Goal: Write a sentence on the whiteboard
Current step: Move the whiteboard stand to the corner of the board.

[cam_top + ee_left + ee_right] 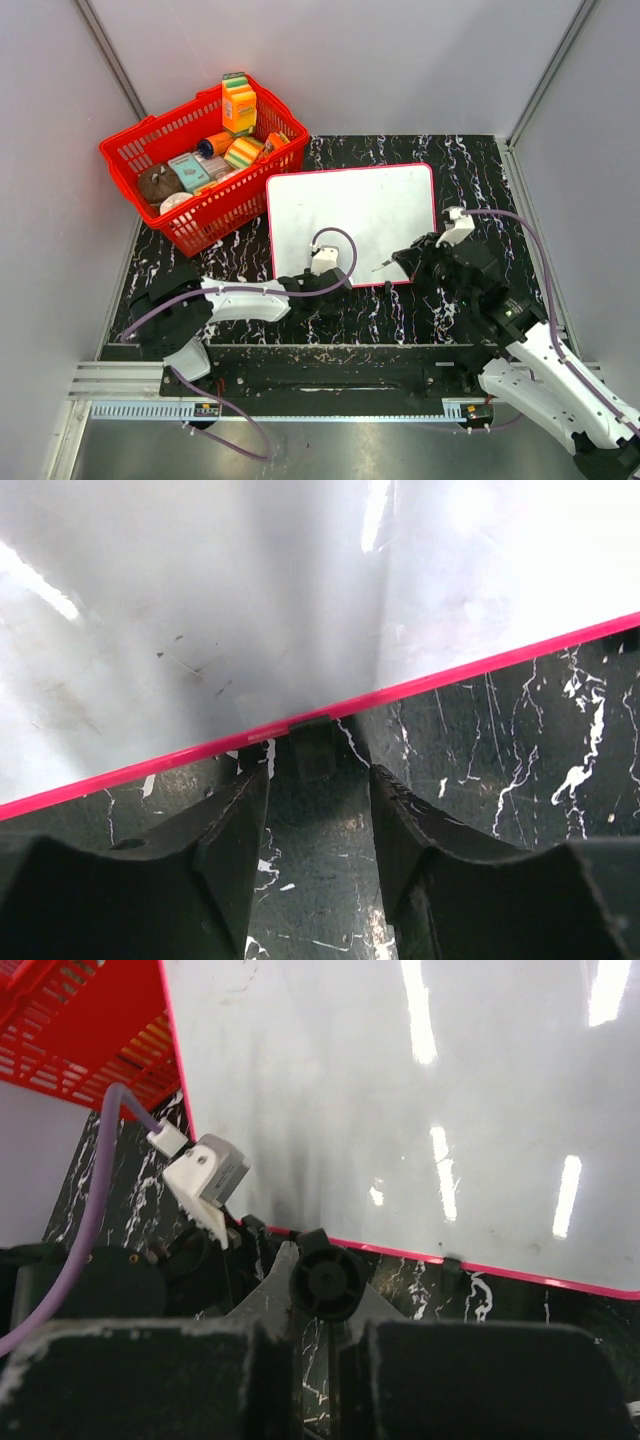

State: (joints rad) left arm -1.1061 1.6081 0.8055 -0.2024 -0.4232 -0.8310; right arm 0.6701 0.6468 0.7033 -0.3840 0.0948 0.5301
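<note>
With right gripper (408, 262) shut on a black marker (325, 1278) and left gripper (318, 785) half open, seemingly bracing the whiteboard (370, 205) just right of the red basket (230, 200); next, lower tip gently.

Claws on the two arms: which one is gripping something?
The right claw, shut on a black round-ended marker. The left claw has its jaws apart at the edge of the white pink-framed whiteboard.

Black, white-veined table (480, 170) carried two items. Whiteboard (370, 210) lay flat near centre. Red basket (200, 215) stood at far-left corner, just beside the board's corner.
</note>
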